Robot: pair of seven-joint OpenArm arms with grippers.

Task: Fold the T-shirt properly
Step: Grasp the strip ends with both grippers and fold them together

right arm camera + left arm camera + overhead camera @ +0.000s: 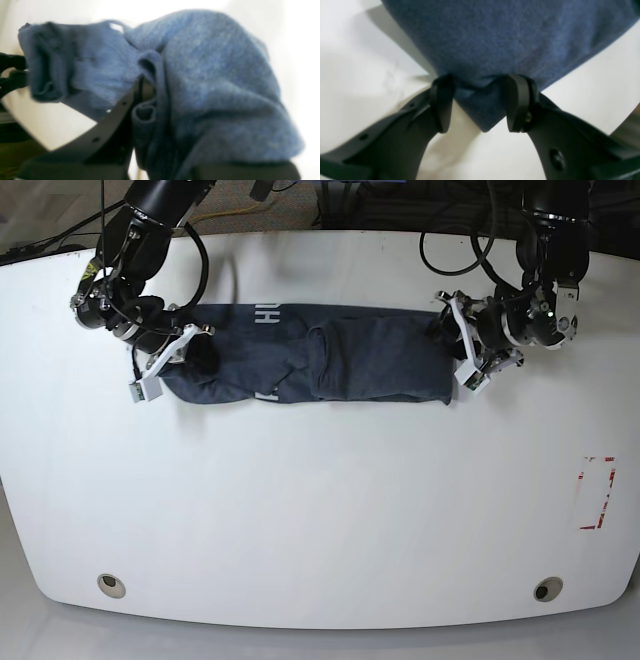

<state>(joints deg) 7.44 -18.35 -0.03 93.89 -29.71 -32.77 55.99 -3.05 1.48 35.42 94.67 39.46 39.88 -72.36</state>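
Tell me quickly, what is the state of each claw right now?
Left claw: closed on a corner of the T-shirt.
Right claw: closed on bunched cloth at the other end of the T-shirt.

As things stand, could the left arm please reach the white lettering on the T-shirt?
Probably not right away: the left end effector is at the opposite end of the T-shirt from the lettering, with a cloth corner between its fingers.

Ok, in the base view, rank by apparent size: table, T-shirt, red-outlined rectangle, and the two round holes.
1. table
2. T-shirt
3. red-outlined rectangle
4. the two round holes, which look alike, so unranked.
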